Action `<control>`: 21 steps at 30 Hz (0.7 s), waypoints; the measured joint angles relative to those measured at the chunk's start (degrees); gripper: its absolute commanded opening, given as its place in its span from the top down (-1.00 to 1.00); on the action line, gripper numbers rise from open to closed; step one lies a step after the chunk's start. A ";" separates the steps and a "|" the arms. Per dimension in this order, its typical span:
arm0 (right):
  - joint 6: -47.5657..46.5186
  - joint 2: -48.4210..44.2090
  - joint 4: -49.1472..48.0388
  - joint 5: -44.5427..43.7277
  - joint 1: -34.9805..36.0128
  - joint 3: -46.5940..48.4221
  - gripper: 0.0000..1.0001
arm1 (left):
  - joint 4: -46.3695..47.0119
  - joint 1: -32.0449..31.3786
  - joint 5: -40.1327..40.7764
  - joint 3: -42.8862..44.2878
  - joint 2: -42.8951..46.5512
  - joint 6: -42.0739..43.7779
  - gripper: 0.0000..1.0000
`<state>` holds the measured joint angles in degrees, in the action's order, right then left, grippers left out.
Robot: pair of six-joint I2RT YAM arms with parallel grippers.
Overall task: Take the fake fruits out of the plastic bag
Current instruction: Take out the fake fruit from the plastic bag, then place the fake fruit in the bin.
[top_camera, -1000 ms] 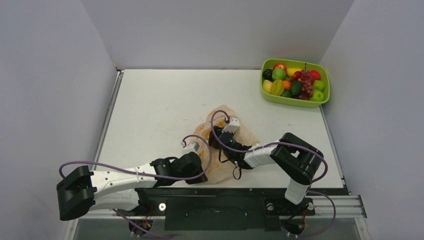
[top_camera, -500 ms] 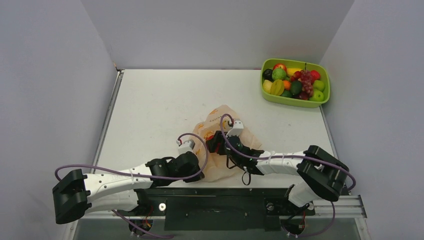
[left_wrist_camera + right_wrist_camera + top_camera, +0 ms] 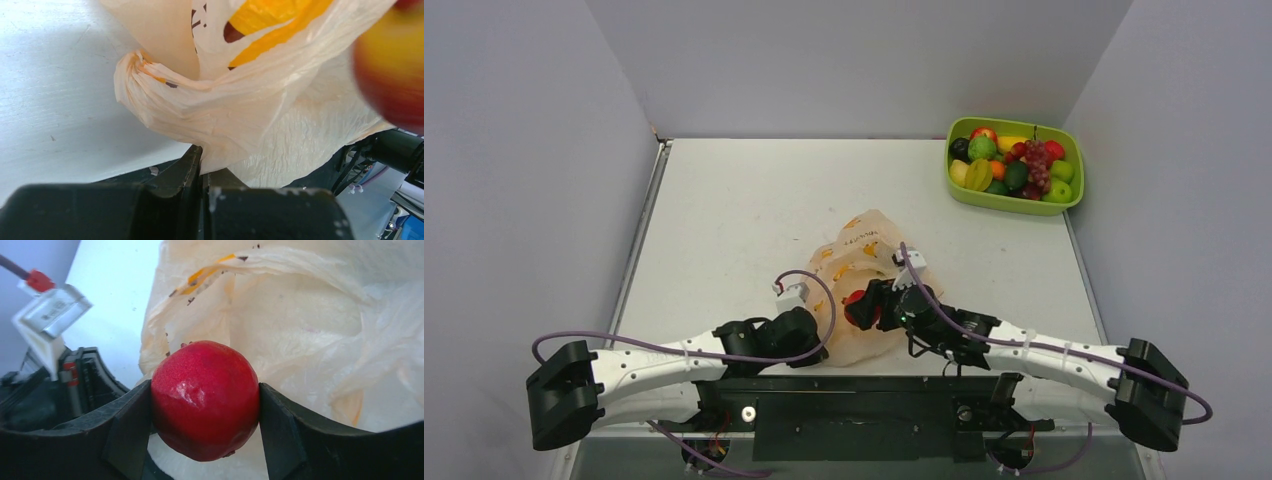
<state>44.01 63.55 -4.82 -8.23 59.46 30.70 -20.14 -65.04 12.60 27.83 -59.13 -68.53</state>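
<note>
White table top [image 3: 744, 200] fills the middle of the top view. At its left the left arm [image 3: 654, 355] lies low and stretched out along the near edge. Its wrist is turned toward the centre, and a purple cable [image 3: 809, 275] loops above it. The left gripper [image 3: 202, 172] is at the near left edge of the plastic bag [image 3: 864, 245], with its jaws pressed together on a twisted fold of the thin peach film. The crumpled bag lies on the table near the middle of the near edge, between the two wrists, and orange printed marks show on its top. In the left wrist view the film fills most of the picture and hides what is behind it. A blurred red and yellow round shape [image 3: 390, 65] shows at the right edge.

A red fruit [image 3: 856, 304] is over the near part of the bag. The right gripper [image 3: 205, 405] pinches it from both sides, one black finger against each flank, and the glossy fruit sits fully between them. Pale film lies behind it. The right arm [image 3: 1044, 355] comes in from the right, long and nearly flat above the near edge, and its wrist points left toward the other gripper.

At the far right corner, well apart from the bag, stands a lime-green tray [image 3: 1009, 207]. It is heaped with fake fruits [image 3: 999, 170], and a grape bunch [image 3: 1035, 158] lies on top.
</note>
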 measured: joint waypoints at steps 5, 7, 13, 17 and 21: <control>0.04 -10.78 5.03 -3.61 0.33 -0.59 1.00 | 0.33 0.00 -0.55 -0.61 0.00 -0.09 1.00; -0.22 -13.92 7.39 -6.49 0.33 -0.20 1.00 | 0.68 0.02 -0.83 -0.61 -0.02 -0.07 1.00; -3.43 -17.20 14.27 -16.90 -1.01 5.46 1.00 | 1.44 0.02 -1.86 -0.61 -1.51 -0.07 1.00; -5.88 -16.44 16.57 -19.26 -8.59 10.49 1.00 | 2.01 0.02 -2.62 -0.61 -2.97 -0.07 1.00; -7.30 -13.31 17.77 -19.06 -19.12 15.21 1.00 | 2.25 0.02 -3.02 -0.61 -3.43 -0.07 1.00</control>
<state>36.71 50.24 12.95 -27.29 40.34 45.91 -17.89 -65.01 9.58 27.22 -62.57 -68.60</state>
